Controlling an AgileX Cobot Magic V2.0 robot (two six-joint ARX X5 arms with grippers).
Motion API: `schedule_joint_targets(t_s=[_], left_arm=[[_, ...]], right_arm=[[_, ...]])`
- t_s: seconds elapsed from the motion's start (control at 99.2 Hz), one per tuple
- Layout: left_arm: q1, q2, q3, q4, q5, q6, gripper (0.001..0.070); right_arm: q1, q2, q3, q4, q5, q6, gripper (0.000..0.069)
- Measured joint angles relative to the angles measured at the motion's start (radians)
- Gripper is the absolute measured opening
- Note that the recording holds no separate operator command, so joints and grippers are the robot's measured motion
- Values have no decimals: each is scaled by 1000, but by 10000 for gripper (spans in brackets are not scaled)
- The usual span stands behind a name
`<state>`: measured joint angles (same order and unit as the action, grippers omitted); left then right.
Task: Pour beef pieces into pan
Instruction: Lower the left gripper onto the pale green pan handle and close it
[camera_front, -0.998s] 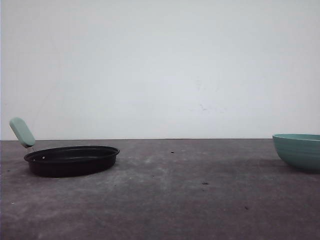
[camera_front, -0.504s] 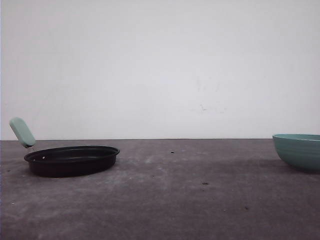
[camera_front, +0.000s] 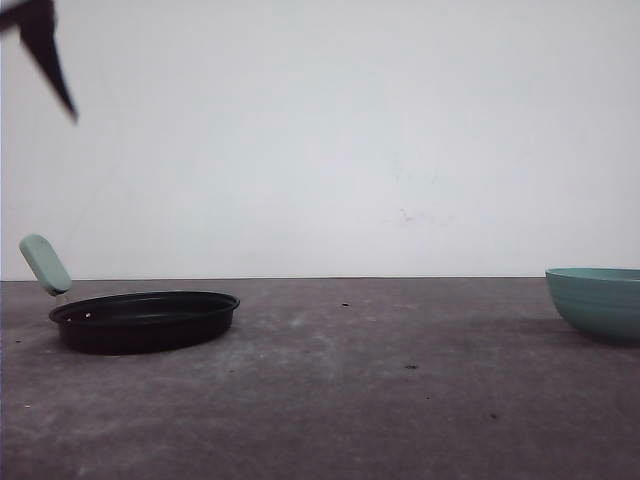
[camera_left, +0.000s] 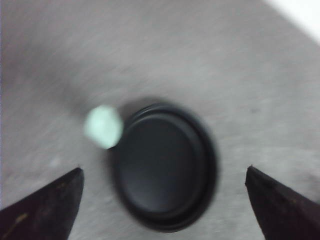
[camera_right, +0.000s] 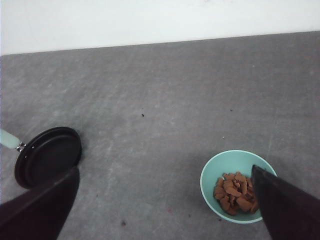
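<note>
Your beef pieces (camera_right: 235, 197) sit heaped in the teal bowl (camera_right: 212, 172) at the table's right, well apart from the pan (camera_front: 145, 320) on the left, which lies empty. What has just changed: a dark fingertip of the left gripper (camera_left: 162, 200) has entered the front view's top-left corner, above the pan, fingers spread wide and holding nothing. The right gripper (camera_right: 165, 205) is likewise spread, above the bowl. You're likely at the very start; the bowl is not yet grasped.

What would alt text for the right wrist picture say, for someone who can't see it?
A teal bowl holding reddish-brown beef pieces sits on a grey table. Well apart from it stands an empty black pan. The right claw is open, its dark fingers framing the picture.
</note>
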<state>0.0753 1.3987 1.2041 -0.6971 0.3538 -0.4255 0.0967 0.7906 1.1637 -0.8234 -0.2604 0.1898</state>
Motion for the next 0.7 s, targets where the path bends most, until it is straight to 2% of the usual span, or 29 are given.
schedule_joint_targets(t_s=[0.242,0.575,0.696], left_arm=[[-6,113,-1,23,-52,59,632],[-29,244,-1,79,-60,64,629],[-49,266,-1,114,-68,64,575]], right_arm=[[0,-14,0,-14,3,-10,684],[0,-14,0,-24,9,-9,684],[0,-14,0,-24,23,-6,684]])
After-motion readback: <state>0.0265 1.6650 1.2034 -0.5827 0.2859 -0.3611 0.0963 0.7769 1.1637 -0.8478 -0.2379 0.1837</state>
